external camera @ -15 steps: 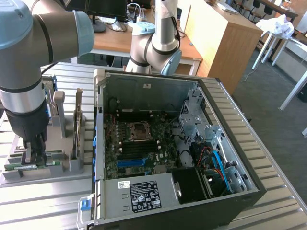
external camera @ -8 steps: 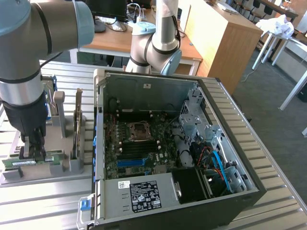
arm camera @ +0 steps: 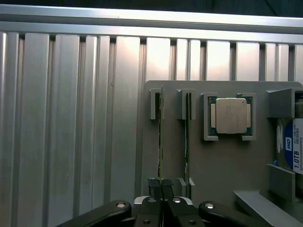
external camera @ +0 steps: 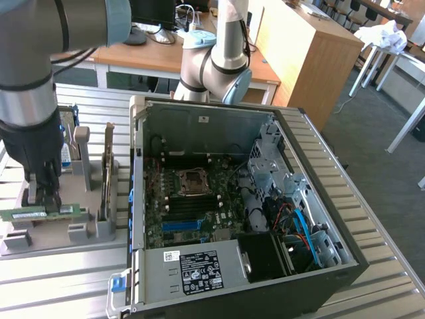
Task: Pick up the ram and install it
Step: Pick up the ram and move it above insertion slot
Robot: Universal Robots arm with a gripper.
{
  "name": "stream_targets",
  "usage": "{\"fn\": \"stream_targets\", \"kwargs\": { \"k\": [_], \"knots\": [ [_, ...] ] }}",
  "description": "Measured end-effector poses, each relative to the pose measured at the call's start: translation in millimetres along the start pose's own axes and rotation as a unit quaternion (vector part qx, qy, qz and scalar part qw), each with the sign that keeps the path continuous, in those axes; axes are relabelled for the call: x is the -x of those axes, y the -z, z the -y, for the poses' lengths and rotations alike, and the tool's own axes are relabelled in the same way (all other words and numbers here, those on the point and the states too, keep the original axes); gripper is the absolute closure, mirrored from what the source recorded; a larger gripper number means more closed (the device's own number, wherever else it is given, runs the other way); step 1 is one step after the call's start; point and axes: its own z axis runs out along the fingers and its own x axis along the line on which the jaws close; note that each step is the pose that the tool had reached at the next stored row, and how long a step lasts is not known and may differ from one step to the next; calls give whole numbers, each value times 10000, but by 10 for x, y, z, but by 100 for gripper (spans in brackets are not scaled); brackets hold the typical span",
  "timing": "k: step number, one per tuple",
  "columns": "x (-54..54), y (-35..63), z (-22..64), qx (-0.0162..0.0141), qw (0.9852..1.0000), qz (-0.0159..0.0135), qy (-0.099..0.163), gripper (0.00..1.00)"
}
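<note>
The ram is a thin green stick standing on its long edge in a grey holder at the exterior view's left, beside the computer case. My gripper reaches down onto it, its black fingers shut on the stick's top edge. In the wrist view the ram appears edge-on as a thin line running away from my gripper, whose two fingertips are pressed together on it.
An open computer case lies at the centre, with a motherboard, black memory slots and a processor socket inside. The holder also carries a second upright stick, a silver processor chip and a hard drive. The arm's base stands behind the case.
</note>
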Motion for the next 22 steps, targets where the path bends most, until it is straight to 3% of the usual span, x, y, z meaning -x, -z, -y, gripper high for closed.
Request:
{"fn": "stream_targets", "kwargs": {
  "k": [7, 22],
  "knots": [
    [2, 254, -1, 1, 10000, -3, 0, 88],
    [7, 693, -1, 0, 10000, -6, 0, 88]
  ]
}}
